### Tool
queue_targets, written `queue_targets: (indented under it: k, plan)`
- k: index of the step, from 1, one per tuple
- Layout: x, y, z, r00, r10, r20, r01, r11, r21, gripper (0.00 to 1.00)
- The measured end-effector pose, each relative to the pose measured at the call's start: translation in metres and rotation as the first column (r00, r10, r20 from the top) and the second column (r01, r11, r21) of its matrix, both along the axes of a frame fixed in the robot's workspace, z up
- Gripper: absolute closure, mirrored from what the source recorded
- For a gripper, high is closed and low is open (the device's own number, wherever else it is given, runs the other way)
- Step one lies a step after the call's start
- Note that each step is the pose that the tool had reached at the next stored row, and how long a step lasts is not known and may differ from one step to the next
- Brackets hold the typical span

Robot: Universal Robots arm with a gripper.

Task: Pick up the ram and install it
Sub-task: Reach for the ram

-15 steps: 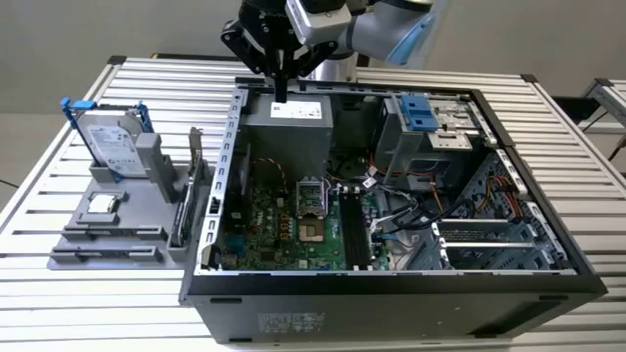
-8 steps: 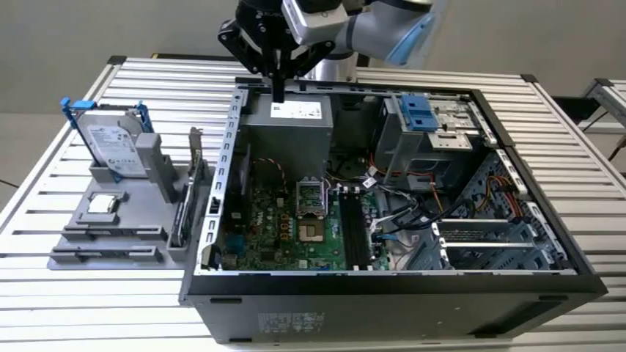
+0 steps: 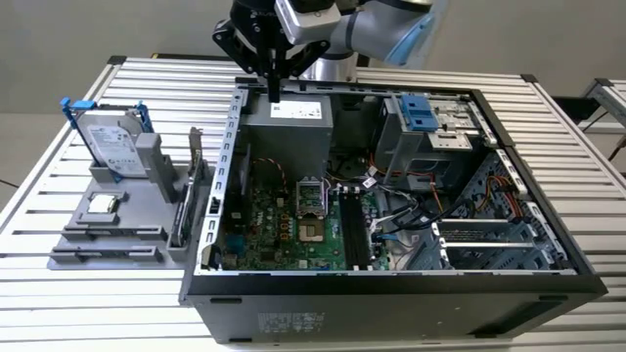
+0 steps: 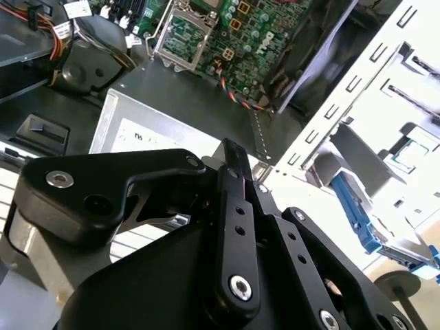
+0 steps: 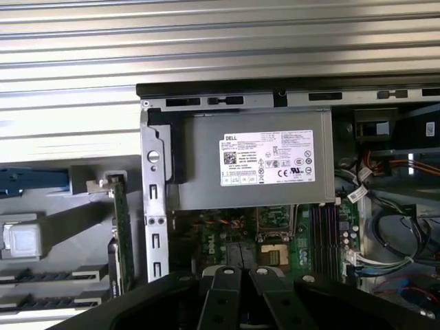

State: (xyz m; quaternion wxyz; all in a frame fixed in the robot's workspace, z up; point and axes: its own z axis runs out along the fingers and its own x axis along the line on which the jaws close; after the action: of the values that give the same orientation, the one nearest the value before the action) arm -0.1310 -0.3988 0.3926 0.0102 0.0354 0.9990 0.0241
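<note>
- A table of aluminium slats (image 3: 88,293) fills the room's middle in the exterior view. An open computer case (image 3: 391,308) lies on it, its insides facing up.
- At the exterior view's left of the case sits a grey holder (image 3: 108,227) with a silver hard drive (image 3: 110,143) standing in it.
- The ram (image 3: 179,218) seems to sit in the long low slots at the front of that holder. It is seen edge-on, so I cannot make out its chips.
- The gripper (image 3: 275,92) hangs over the far rim of the case, above the grey power supply (image 3: 293,136). It is well apart from the ram. Its jaws look pressed together into one narrow tip, with nothing between them.
- The green motherboard (image 3: 284,227) lies on the case floor, nearer the camera than the power supply.
- In the second wrist view the black gripper (image 4: 232,155) stands in front. The power supply (image 4: 172,117) and the motherboard (image 4: 234,34) lie beyond it, and a blue frame (image 4: 357,213) off to one side.
- In the first wrist view the gripper (image 5: 244,275) meets in the middle. The labelled power supply (image 5: 261,158) and the motherboard's black slots (image 5: 323,230) lie beneath, with table slats (image 5: 206,41) past the case.
</note>
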Motion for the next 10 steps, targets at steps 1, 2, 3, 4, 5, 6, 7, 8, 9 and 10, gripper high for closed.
queue_targets:
  k: [1, 2, 3, 4, 5, 6, 7, 8, 9, 10]
  plan:
    - [-0.0005, 0.0000, 0.0000, 1.0000, 0.000, -0.0001, 0.000, 1.0000, -0.0001, 1.00]
    - [-0.0010, 0.0000, 0.0001, 1.0000, 0.000, -0.0001, 0.000, 1.0000, -0.0001, 1.00]
    - [-0.0015, 0.0000, 0.0001, 1.0000, 0.000, -0.0001, 0.000, 1.0000, -0.0001, 1.00]
    - [-0.0020, 0.0000, 0.0001, 1.0000, 0.000, -0.0001, 0.000, 1.0000, -0.0001, 1.00]
    - [-0.0025, 0.0000, 0.0000, 1.0000, 0.000, -0.0001, 0.000, 1.0000, -0.0001, 1.00]
    - [-0.0029, 0.0000, 0.0001, 1.0000, 0.000, -0.0001, 0.000, 1.0000, -0.0001, 1.00]
    - [-0.0034, 0.0000, 0.0001, 1.0000, 0.000, -0.0001, 0.000, 1.0000, -0.0001, 1.00]
    - [-0.0037, 0.0000, 0.0000, 1.0000, 0.000, 0.0000, 0.000, 1.0000, 0.0000, 1.00]
    - [-0.0041, 0.0000, 0.0000, 1.0000, 0.000, 0.0000, 0.000, 1.0000, 0.0000, 1.00]
    - [-0.0044, 0.0000, 0.0000, 1.0000, 0.000, -0.0001, 0.000, 1.0000, -0.0001, 1.00]
